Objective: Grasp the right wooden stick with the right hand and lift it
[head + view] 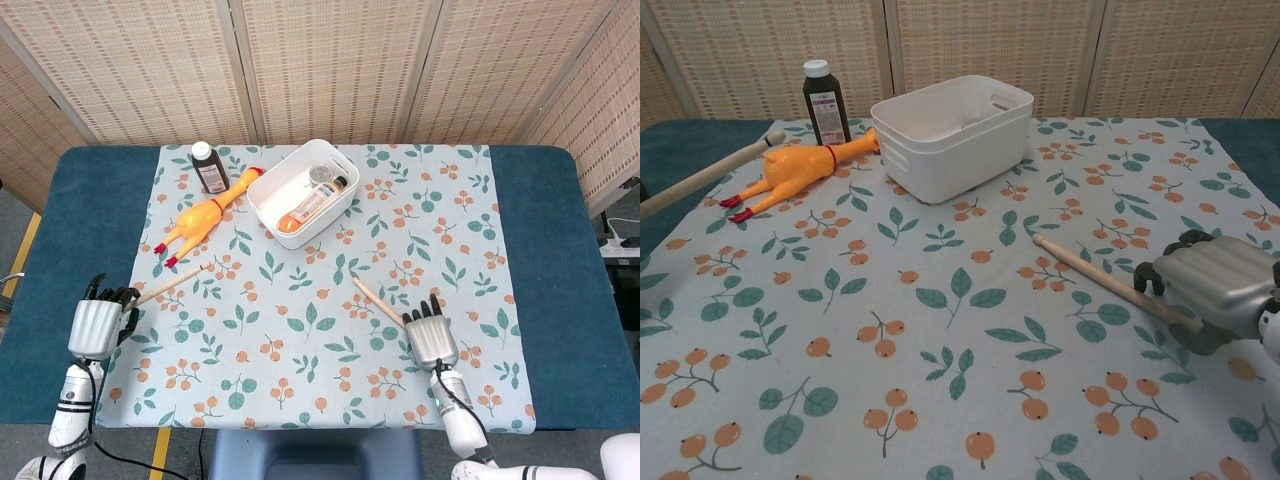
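Chest view: thin pale wooden stick [1095, 276] lies slanted; right robot hand [1213, 285] hides its near end, grasp unclear.

Right hand [432, 339] resting palm-down over the near end of the right wooden stick [377, 301], fingers pointing away. Left hand [96, 324] far across the table [555, 250], gripping another stick [172, 284]. Beyond both: white bin [303, 193], rubber chicken [205, 215], dark bottle [208, 166].

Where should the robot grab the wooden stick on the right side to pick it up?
Probably near the right wooden stick's lower end, coming from above. It lies flat and slanted on the cloth, and that end sits right at the right hand, so fingers can wrap across the thin shaft there.
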